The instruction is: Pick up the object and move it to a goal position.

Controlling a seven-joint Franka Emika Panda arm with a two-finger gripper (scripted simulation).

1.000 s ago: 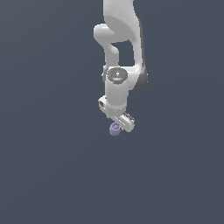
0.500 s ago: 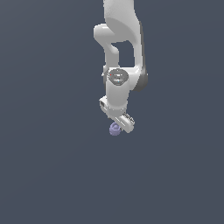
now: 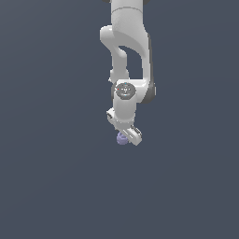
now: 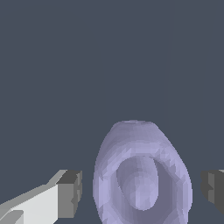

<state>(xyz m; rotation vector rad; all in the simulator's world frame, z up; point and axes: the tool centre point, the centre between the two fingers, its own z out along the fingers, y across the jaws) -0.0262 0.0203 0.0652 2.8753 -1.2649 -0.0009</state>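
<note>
The object (image 3: pixel 122 138) is a tiny pale purple rounded lump with a ring-like hollow, lying on the dark grey floor. In the wrist view it (image 4: pixel 140 175) fills the space between my two dark finger pads (image 4: pixel 70 192), with a gap left on each side. My white gripper (image 3: pixel 128 137) hangs straight down from the arm, right at the object on the side toward the exterior view's right. The jaws stand open around the object and do not touch it.
A plain dark grey floor (image 3: pixel 56 186) is all around. The white arm (image 3: pixel 128 56) comes down from the top of the exterior view. No goal marker shows.
The arm has sunk a little, bringing the gripper lower around the object. The object has not moved.
</note>
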